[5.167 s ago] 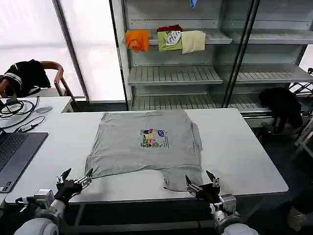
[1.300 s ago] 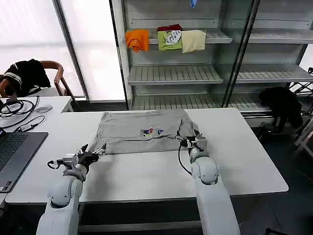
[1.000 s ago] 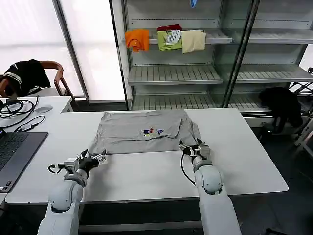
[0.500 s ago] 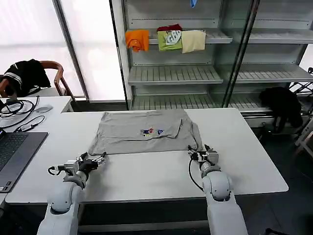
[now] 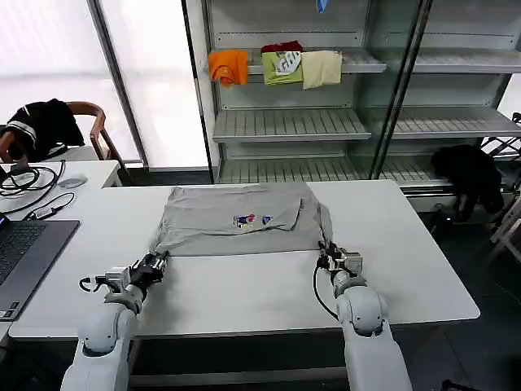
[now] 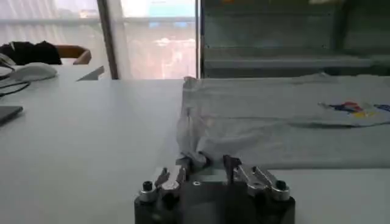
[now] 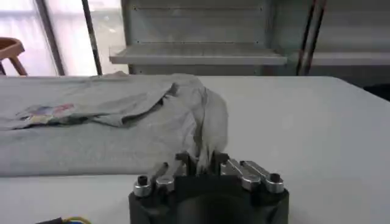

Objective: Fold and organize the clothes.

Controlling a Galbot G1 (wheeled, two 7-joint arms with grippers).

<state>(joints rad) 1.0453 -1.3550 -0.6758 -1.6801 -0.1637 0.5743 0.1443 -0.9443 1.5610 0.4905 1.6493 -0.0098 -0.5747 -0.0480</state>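
Observation:
The light grey T-shirt lies folded in half across the far half of the white table, its chest print facing up. My left gripper rests on the table at the shirt's near left corner. In the left wrist view the left gripper has that bunched corner of the T-shirt between its narrowed fingers. My right gripper sits at the near right corner. In the right wrist view the right gripper is shut on a ridge of the T-shirt.
A laptop and cables lie at the table's left. A wooden chair with a black garment stands behind them. Orange, green and cream folded garments sit on the shelf beyond.
The shirt's near half was folded over to the far side. Both grippers then drew back open toward me, and have now closed on the folded shirt's near corners.

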